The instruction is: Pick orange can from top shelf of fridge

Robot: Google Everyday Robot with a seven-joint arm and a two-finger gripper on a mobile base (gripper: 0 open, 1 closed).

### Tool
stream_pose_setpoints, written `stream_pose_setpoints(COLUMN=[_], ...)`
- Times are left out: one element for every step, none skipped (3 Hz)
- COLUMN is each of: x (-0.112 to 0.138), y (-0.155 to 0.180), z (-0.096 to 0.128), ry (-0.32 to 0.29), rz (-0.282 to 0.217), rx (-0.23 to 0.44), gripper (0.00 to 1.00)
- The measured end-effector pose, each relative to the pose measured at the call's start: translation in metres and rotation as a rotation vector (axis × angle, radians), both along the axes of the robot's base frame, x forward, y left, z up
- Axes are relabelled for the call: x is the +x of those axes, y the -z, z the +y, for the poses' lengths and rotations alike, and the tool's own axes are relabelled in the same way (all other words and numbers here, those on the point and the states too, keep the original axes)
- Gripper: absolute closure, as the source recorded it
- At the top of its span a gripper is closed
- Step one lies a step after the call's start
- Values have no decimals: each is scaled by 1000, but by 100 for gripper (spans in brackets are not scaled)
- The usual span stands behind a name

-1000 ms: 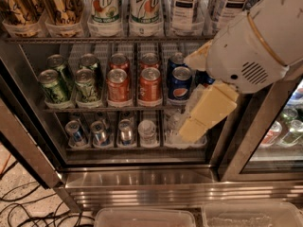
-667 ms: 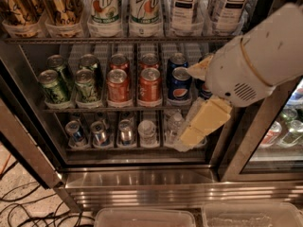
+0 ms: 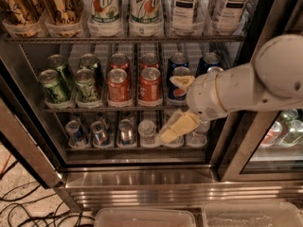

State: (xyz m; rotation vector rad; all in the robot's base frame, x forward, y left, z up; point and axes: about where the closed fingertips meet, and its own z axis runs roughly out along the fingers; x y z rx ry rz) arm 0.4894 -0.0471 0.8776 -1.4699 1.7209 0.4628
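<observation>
Two tall amber-gold orange cans stand at the far left of the top shelf, a grey wire rack that also holds 7Up cans and tea bottles. The fridge has a stainless steel frame and its door stands open. My gripper hangs in front of the middle rack at its right end, well below and to the right of the orange cans. Its pale yellow fingers are spread apart and hold nothing. The white arm reaches in from the right.
The middle rack holds short green cans, red cans and blue cans. The lowest rack holds several silver-topped cans. The dark door frame stands at right. Cables lie on the floor; plastic bins sit below.
The arm has swung down from the upper right. The gripper has moved lower and a little left, in front of the middle rack's blue cans. The cans have not moved.
</observation>
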Motion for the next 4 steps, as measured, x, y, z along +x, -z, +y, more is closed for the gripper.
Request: stream_pose_setpoints(x=[17, 7, 7, 6], y=[7, -11, -11, -8], z=[24, 55, 55, 70], ry=[0, -67, -67, -52], rz=[-80, -133, -133, -127], rx=[182, 239, 240, 346], gripper=[0, 0, 0, 0])
